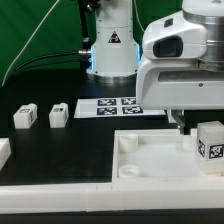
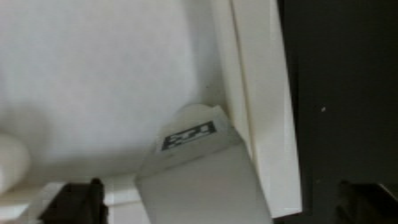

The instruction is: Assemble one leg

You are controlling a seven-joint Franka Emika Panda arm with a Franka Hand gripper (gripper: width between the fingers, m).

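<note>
- The leg [image 1: 210, 142] is seen at the panel [image 1: 150, 160] corner, under the gripper [image 1: 186, 128].
- Grip state cannot be told (fingertips mostly hidden).
- A tilted leg could jam or topple.

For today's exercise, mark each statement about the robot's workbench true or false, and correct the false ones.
1. A leg stands on the white panel, beside the gripper. True.
2. Two legs lie on the black table, away from the panel. True.
3. The marker board rests on top of the panel. False: it lies on the table, behind the panel.
4. The two legs on the table sit to the exterior view's right of the marker board. False: they sit to its left.
5. The wrist view shows a tagged leg next to the panel's raised rim. True.
</note>
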